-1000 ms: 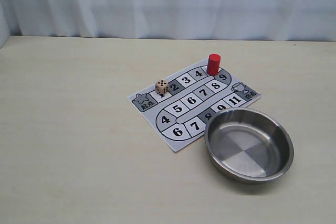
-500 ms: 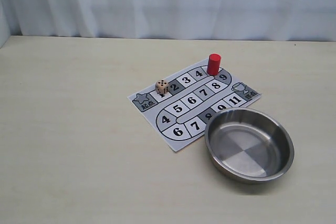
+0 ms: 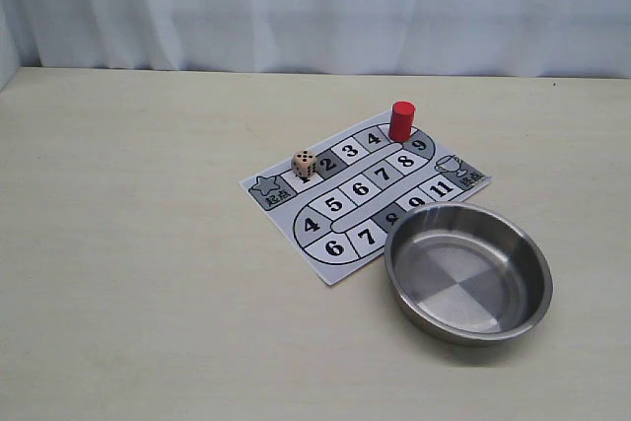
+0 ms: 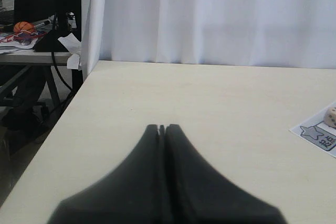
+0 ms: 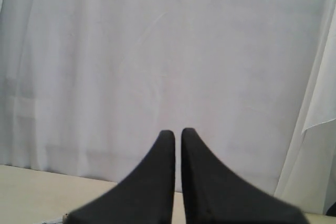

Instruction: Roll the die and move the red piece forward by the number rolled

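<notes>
- Left gripper (image 4: 162, 128): fingers pressed together, nothing between them. It hangs over bare table (image 3: 148, 263), well apart from the game.
- Right gripper (image 5: 178, 132): fingers nearly together with a thin slit between them, holding nothing. It faces the curtain; neither gripper appears in the exterior view.
- Die (image 3: 305, 165): rests on the board (image 3: 314, 227) at the first square, just beside the star corner.
- Red piece (image 3: 401, 120): stands on the far bend of the track, between squares 4 and 9, well apart from the die.
- Risk, die pickup: the cube is small with rounded corners. An off-centre pinch likely squirts it out or drags the paper board.
- Risk, board shift: a dragged board likely tips the red piece or misplaces it.
- Risk, roll: a release outside the steel bowl (image 3: 389, 261) likely sends the die off the table.
- Risk, counting: the bowl rim covers part of the near track squares.
- Orientation: the red piece is upright, long axis vertical. The die has no long axis; one vertical edge faces the exterior camera, and the top pip count cannot be read with certainty.
</notes>
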You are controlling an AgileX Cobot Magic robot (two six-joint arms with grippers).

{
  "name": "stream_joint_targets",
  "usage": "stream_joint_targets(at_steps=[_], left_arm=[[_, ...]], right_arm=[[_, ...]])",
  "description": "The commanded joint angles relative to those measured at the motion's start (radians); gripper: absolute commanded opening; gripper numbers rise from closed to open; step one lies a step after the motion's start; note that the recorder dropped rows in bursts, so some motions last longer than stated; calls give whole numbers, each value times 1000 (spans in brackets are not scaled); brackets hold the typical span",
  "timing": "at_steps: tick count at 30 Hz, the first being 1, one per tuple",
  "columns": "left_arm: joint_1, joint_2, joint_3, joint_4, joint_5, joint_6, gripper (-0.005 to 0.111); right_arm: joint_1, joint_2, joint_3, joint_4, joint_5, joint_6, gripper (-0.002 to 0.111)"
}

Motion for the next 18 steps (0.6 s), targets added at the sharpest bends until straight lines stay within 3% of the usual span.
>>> stream_joint_targets(at_steps=[1, 9, 18], left_arm=[[0, 0, 2, -4, -14, -4, 0], [0, 0, 2, -4, -14, -4, 0], [0, 0, 2, -4, -13, -4, 0]], right_arm=[[3, 2, 100, -3, 6, -7, 4], [3, 2, 491, 23, -292, -2, 4], [3, 2, 1013, 108, -944, -2, 4]])
